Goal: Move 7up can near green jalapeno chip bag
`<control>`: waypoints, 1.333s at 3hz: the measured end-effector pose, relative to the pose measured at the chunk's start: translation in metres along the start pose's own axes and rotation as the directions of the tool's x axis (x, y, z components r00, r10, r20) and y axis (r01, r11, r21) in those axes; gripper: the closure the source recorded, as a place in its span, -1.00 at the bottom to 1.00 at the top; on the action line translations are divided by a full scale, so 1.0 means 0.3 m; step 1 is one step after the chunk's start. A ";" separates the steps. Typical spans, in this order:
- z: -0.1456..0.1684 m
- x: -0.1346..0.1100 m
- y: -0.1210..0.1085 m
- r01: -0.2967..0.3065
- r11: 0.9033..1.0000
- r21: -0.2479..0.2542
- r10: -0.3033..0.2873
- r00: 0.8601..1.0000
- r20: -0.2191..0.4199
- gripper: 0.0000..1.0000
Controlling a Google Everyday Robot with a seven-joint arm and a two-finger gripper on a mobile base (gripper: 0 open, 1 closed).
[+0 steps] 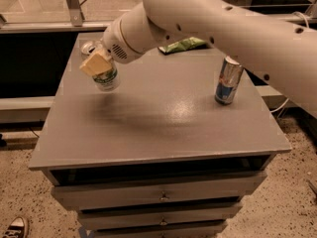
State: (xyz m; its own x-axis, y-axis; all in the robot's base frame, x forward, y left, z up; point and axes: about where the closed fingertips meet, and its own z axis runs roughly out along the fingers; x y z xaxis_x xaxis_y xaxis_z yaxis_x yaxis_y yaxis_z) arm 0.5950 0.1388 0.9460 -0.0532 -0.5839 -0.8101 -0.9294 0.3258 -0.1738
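Observation:
The 7up can (109, 80), white and green with a silver top, is tilted in my gripper (100, 67) over the rear left of the grey table (163, 128). It is held just above the surface and throws a shadow below. A tan finger pad (95, 63) lies across the can's front and the gripper is shut on it. The green jalapeno chip bag (184, 44) lies at the back middle of the table, partly hidden behind my white arm (208, 19), well to the right of the can.
A tall slim silver-and-blue can (228, 81) stands upright at the right of the table. Drawers (161, 195) sit under the tabletop. A dark bench with a metal frame runs behind and to the left, and a speckled floor lies below.

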 end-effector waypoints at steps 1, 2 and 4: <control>0.016 -0.002 0.022 0.001 1.000 -0.012 -0.001 1.000 0.000 1.00; 0.002 0.004 0.009 -0.009 1.000 0.005 0.009 1.000 -0.002 1.00; -0.218 0.198 -0.320 -0.078 0.968 0.240 0.087 0.996 -0.028 1.00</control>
State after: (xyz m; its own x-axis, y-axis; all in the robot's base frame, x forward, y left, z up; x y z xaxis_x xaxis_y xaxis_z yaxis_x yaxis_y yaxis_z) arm 0.6572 0.0242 0.9512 -0.1439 -0.5740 -0.8061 -0.8077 0.5388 -0.2394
